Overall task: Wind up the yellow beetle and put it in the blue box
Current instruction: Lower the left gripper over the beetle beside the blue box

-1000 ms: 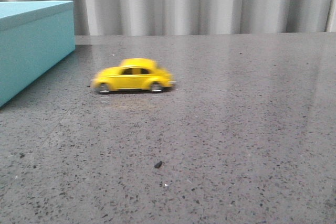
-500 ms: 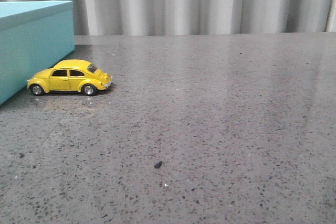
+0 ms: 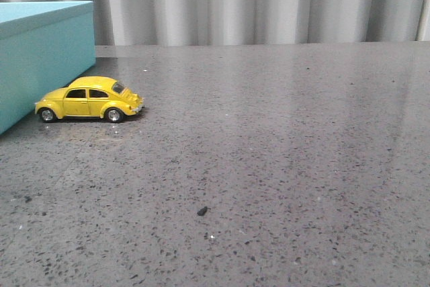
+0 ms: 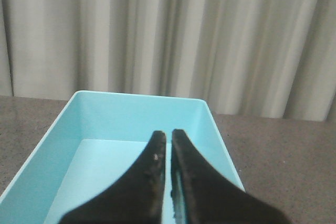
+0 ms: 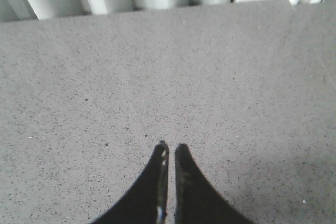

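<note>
The yellow beetle (image 3: 89,99) stands on its wheels on the grey table, side-on, its left end touching or almost touching the side of the blue box (image 3: 40,65) at the far left. Neither gripper shows in the front view. In the left wrist view my left gripper (image 4: 168,132) is shut and empty, hanging above the blue box (image 4: 131,119), which shows a rim round a paler inner face. In the right wrist view my right gripper (image 5: 171,145) is shut and empty above bare table. The beetle is out of both wrist views.
The speckled grey table (image 3: 269,132) runs back to a pale pleated curtain (image 3: 255,1). A small dark crumb (image 3: 201,211) lies near the front middle. The box runs off the left edge of the front view.
The beetle rolled left from the table's middle to the box side a second ago. It has stood still for the last half second.
</note>
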